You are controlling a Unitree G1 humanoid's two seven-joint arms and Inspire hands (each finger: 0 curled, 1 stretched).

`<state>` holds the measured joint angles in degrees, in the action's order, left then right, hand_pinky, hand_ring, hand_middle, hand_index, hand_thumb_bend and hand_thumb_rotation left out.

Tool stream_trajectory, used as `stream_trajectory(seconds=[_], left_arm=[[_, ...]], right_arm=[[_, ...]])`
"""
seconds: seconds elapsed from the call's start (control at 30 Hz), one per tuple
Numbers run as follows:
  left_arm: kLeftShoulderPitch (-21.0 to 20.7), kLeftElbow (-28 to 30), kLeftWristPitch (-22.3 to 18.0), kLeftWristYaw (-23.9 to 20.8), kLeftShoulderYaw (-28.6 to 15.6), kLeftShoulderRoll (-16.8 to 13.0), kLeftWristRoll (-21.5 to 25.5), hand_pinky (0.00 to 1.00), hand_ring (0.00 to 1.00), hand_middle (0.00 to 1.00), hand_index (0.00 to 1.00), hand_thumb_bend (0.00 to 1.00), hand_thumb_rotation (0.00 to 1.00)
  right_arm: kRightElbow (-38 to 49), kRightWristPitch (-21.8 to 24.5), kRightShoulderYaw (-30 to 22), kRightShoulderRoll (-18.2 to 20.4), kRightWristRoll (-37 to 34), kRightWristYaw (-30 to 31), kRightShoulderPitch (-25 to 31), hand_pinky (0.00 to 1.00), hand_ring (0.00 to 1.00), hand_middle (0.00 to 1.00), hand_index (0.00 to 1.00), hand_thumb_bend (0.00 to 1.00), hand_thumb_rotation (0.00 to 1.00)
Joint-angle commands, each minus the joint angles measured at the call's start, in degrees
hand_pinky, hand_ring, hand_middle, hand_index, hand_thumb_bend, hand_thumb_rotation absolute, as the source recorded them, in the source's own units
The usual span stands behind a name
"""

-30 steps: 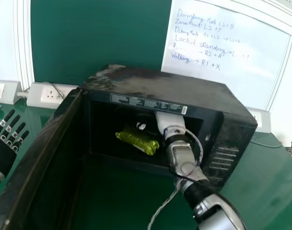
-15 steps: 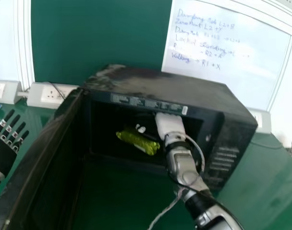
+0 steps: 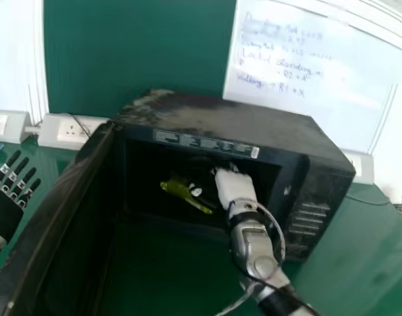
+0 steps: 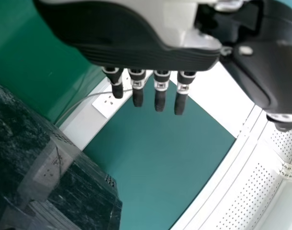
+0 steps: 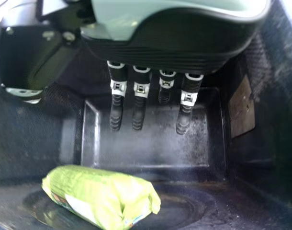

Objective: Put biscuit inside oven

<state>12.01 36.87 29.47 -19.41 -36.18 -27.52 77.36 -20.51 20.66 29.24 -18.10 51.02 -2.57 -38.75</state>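
Observation:
The black oven (image 3: 214, 125) stands on the table with its door (image 3: 49, 224) swung open toward the robot's left. Inside its cavity lies the green biscuit packet (image 3: 186, 195). My right hand (image 3: 232, 185) is in the cavity, beside the packet on the robot's right. In the right wrist view the right hand (image 5: 151, 52) has its fingers extended and holds nothing; the packet (image 5: 100, 194) rests apart from it on the oven floor. My left hand (image 3: 8, 197) is open over the table outside the door; in the left wrist view the left hand (image 4: 136, 52) has straight fingers.
Green table (image 3: 359, 243) surface extends on the robot's right of the oven. Behind stand a green board (image 3: 135, 52), a whiteboard (image 3: 306, 79) with handwriting, and wall sockets (image 3: 72, 130). A cable (image 3: 279, 230) hangs along the right arm.
My right hand has shifted slightly within the cavity, and its thumb now appears in front of the packet. The packet looks almost unmoved. The left hand and door have stayed still.

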Motion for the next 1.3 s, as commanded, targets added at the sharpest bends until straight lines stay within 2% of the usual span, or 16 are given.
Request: stream_trajectory(seconds=[0.0,0.17,0.4,0.57,0.73,0.87,1.07,1.27], left_arm=[[-0.6,0.0,-0.3,-0.1,0.4,-0.7,-0.2,1.00,1.00,1.00,0.95,0.43,0.15],[-0.8,0.1,-0.3,-0.4,0.6,-0.7,-0.8,1.00,1.00,1.00,0.96,0.42,0.15],[-1.4,-0.7,-0.2,-0.1,0.6,-0.9,-0.7,1.00,1.00,1.00,0.96,0.43,0.15],[-1.8,-1.1,-0.1,0.4,0.6,-1.1,-0.7,1.00,1.00,1.00,0.96,0.41,0.15],[-2.2,-1.3,-0.1,-0.1,0.7,-1.1,-0.6,1.00,1.00,1.00,0.96,0.43,0.15],[-2.5,-1.1,0.1,-0.7,0.9,-1.2,-0.7,1.00,1.00,0.98,0.95,0.42,0.16],[-2.6,-1.7,-0.2,0.4,1.0,-1.0,-0.9,1.00,1.00,0.99,0.95,0.43,0.16],[-2.8,-1.5,-0.1,-0.2,1.0,-1.0,-1.1,1.00,1.00,0.98,0.95,0.41,0.17]], right_arm=[[3.5,-0.3,-1.3,-0.7,0.1,-0.1,2.2,0.70,0.77,0.76,0.68,0.82,0.30],[10.3,0.9,-1.4,-2.1,2.4,1.5,5.8,0.69,0.77,0.76,0.72,0.83,0.29],[19.5,0.1,-3.1,-4.6,4.4,4.1,10.8,0.67,0.75,0.75,0.75,0.83,0.32],[24.5,-0.1,-5.2,-5.4,4.0,5.9,13.7,0.70,0.76,0.76,0.77,0.80,0.37],[30.1,0.4,-7.9,-5.4,4.1,8.1,16.8,0.73,0.78,0.78,0.77,0.78,0.41],[33.4,0.5,-10.0,-4.4,3.7,7.8,19.8,0.69,0.76,0.77,0.76,0.81,0.37],[37.5,0.5,-12.8,-3.4,2.7,8.0,24.5,0.65,0.75,0.76,0.75,0.82,0.36],[41.5,-2.2,-16.5,-2.3,-0.8,5.9,29.7,0.64,0.74,0.76,0.75,0.79,0.38]])
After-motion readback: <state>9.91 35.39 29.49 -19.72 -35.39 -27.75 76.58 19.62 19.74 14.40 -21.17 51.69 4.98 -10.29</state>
